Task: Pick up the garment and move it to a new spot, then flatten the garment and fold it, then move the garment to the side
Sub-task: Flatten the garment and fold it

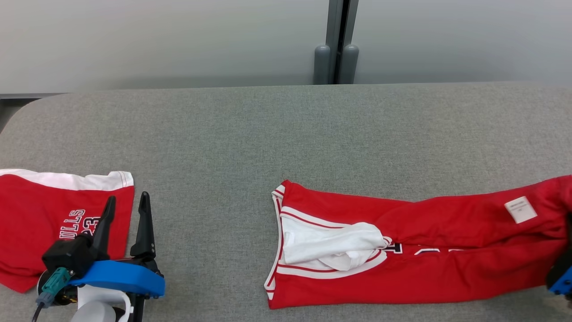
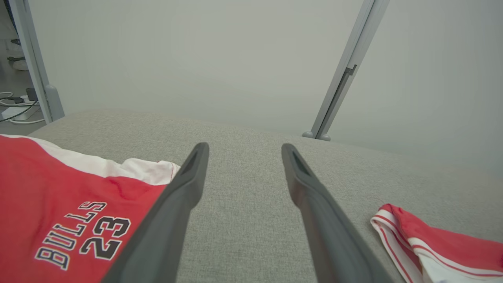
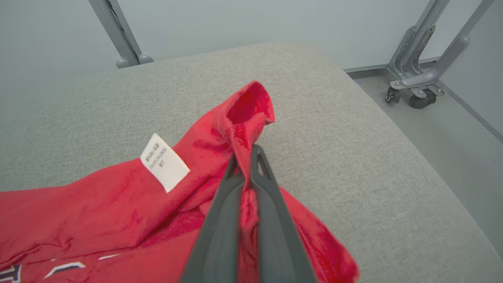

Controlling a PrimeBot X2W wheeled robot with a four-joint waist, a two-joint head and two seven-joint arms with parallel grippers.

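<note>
The garment point(image 1: 415, 255), a red jersey with white trim and a white label point(image 1: 520, 209), lies stretched across the right half of the grey table point(image 1: 268, 134). At the table's right end, my right gripper point(image 3: 246, 155) is shut on a bunched fold of the garment point(image 3: 118, 204) and lifts that edge slightly. The gripper's blue base shows at the right edge of the head view point(image 1: 564, 279). My left gripper point(image 1: 127, 199) stands open at the front left, with nothing between its fingers point(image 2: 244, 147). The garment's collar end point(image 2: 452, 243) lies to its right.
Red shorts point(image 1: 40, 223) printed "BULLS 23" point(image 2: 59, 204) lie flat at the table's left, just beside my left gripper. A grey partition post point(image 1: 336, 44) stands behind the table. Past the table's right edge, a wheeled metal frame point(image 3: 416, 90) stands on the floor.
</note>
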